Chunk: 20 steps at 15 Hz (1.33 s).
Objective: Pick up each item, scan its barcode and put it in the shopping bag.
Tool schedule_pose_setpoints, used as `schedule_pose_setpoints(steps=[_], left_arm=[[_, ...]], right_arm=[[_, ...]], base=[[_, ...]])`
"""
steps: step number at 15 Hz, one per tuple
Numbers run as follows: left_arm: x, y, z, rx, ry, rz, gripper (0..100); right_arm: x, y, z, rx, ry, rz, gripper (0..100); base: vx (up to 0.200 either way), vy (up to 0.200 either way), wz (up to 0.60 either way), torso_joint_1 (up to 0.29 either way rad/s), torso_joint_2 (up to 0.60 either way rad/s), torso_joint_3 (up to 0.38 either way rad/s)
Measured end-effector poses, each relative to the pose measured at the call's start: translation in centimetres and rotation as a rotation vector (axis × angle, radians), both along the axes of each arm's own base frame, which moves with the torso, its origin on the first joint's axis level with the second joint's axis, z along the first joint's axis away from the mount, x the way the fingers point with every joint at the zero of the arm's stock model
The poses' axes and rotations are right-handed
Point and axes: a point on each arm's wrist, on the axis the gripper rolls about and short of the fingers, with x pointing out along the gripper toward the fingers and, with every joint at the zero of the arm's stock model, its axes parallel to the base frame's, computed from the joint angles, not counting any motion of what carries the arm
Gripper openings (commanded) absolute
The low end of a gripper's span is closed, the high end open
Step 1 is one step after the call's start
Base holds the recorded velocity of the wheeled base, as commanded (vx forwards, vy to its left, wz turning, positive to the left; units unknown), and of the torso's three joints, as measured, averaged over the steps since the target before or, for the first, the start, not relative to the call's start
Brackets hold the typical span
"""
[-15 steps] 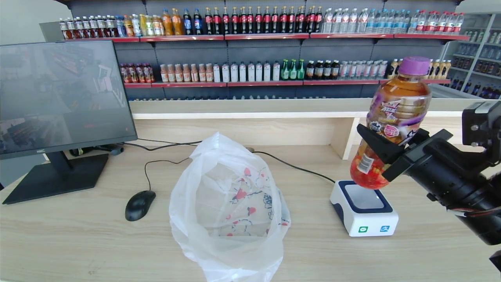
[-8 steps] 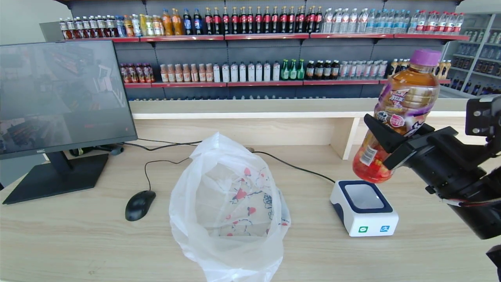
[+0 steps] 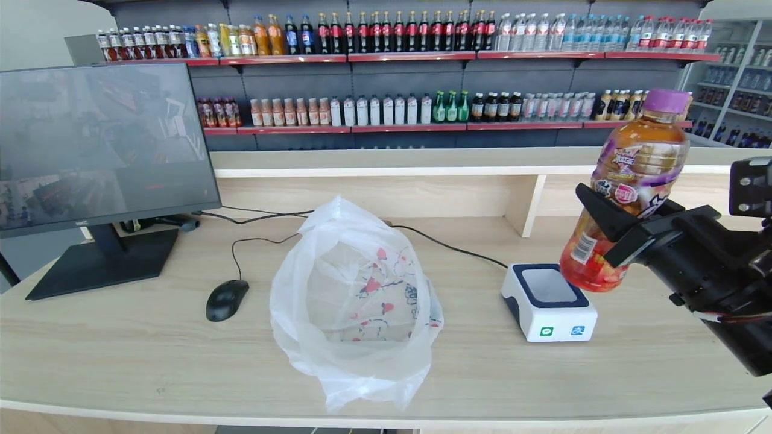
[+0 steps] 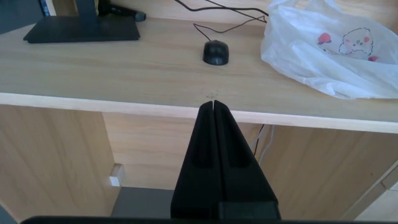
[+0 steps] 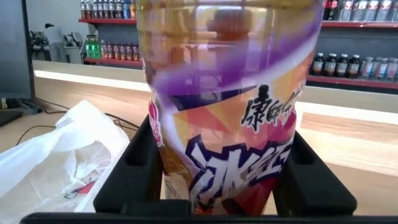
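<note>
An orange drink bottle (image 3: 627, 193) with a purple cap and a purple label hangs tilted in the air, with my right gripper (image 3: 610, 224) shut on its lower half. Its base hovers by the right edge of the white and blue barcode scanner (image 3: 546, 301). In the right wrist view the bottle (image 5: 230, 112) sits between the black fingers (image 5: 140, 162). The white shopping bag (image 3: 356, 301) stands open at the table's middle, left of the scanner. My left gripper (image 4: 213, 107) is shut on nothing, just out past the table's front edge.
A monitor (image 3: 102, 144) on its stand is at the table's far left, with a black mouse (image 3: 227, 299) and cables beside the bag. A raised wooden counter (image 3: 422, 163) runs along the back. Shelves of bottles line the wall behind.
The head camera has shifted, so the whole scene sits differently. The right gripper has carried the bottle from right over the scanner's window to its right edge.
</note>
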Motion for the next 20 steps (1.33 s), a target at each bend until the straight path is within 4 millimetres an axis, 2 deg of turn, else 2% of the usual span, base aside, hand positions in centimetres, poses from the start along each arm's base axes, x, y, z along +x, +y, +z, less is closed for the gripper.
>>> schedule_pose_setpoints(steps=[5, 8, 14, 20], left_arm=[[0.00, 0.00, -0.02, -0.001, 0.002, 0.000, 0], [0.00, 0.00, 0.00, 0.000, 0.000, 0.000, 0], [0.00, 0.00, -0.01, 0.002, 0.001, 0.000, 0], [0.00, 0.00, -0.02, 0.002, 0.002, 0.000, 0]], right_arm=[[-0.29, -0.21, 0.18, 0.003, -0.010, -0.004, 0], [-0.61, -0.26, 0.23, 0.001, -0.013, -0.002, 0], [-0.65, -0.21, 0.31, 0.003, -0.016, 0.004, 0], [-0.14, -0.10, -0.13, -0.002, 0.004, 0.001, 0]], base=[[0.000, 0.200, 0.00, 0.007, 0.00, 0.003], [0.000, 0.000, 0.00, 0.000, 0.00, 0.000], [0.000, 0.000, 0.60, 0.004, 0.00, 0.002], [0.000, 0.000, 0.00, 0.000, 0.00, 0.000]])
